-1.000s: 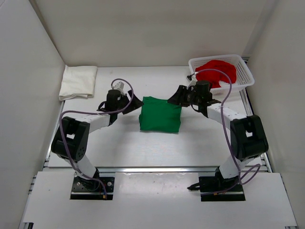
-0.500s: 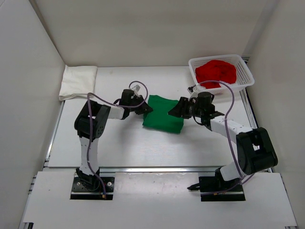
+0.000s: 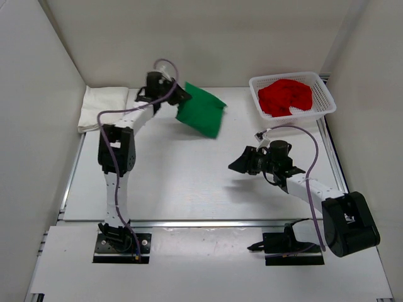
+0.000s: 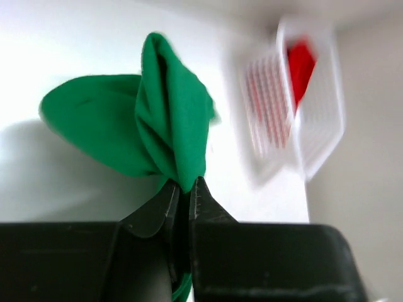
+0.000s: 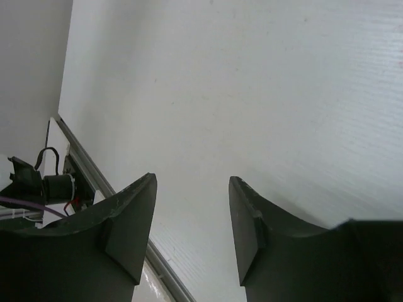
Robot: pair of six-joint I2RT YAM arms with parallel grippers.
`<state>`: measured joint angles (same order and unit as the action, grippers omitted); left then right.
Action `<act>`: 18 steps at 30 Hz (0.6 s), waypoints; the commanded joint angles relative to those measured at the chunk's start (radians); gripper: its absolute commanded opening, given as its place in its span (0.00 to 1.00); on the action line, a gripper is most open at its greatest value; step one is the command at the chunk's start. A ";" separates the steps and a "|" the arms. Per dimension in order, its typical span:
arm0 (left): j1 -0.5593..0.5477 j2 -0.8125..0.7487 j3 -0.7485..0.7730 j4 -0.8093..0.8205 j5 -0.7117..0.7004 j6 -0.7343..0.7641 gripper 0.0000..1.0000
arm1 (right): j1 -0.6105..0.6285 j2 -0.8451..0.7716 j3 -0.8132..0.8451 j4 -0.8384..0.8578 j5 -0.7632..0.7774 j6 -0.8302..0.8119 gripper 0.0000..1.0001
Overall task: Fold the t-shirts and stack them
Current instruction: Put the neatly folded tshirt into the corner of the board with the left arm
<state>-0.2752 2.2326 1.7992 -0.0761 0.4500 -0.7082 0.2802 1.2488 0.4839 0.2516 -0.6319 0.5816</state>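
Observation:
The folded green t-shirt [image 3: 201,111] hangs in the air near the back of the table, pinched at one edge by my left gripper [image 3: 177,98]. In the left wrist view the green t-shirt [image 4: 164,119] bunches out from between the shut jaws of that gripper [image 4: 184,186]. A folded cream-white t-shirt [image 3: 104,107] lies at the back left corner. The red t-shirt [image 3: 286,95] sits crumpled in the white basket [image 3: 320,111]. My right gripper [image 3: 242,162] stands open over bare table at centre right; the right wrist view shows nothing between that gripper's [image 5: 192,182] fingers.
White walls close in the table on the left, back and right. An aluminium rail [image 3: 208,223] runs along the table's near edge, in front of the arm bases. The left arm's base and cable show in the right wrist view [image 5: 38,185].
My left gripper shut on the green t-shirt and carried it up and back toward the left. My right gripper stayed part open and pulled back toward the near right.

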 commanded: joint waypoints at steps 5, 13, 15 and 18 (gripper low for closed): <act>0.439 -0.270 -0.162 0.123 -0.030 -0.100 0.00 | 0.031 0.011 -0.025 0.055 -0.038 -0.005 0.48; 0.708 -0.363 -0.665 0.427 -0.021 -0.378 0.99 | 0.071 0.008 -0.015 0.052 -0.052 -0.005 0.51; 0.728 -0.386 -0.736 0.453 -0.011 -0.392 0.99 | 0.071 0.001 -0.011 0.048 -0.049 -0.006 0.53; 0.746 -0.461 -0.845 0.464 -0.054 -0.392 0.99 | 0.068 -0.003 0.005 0.041 -0.051 -0.006 0.57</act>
<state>0.4812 1.9007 1.0073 0.2932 0.3855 -1.0496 0.3466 1.2617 0.4564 0.2607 -0.6746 0.5808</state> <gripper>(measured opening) 0.978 0.565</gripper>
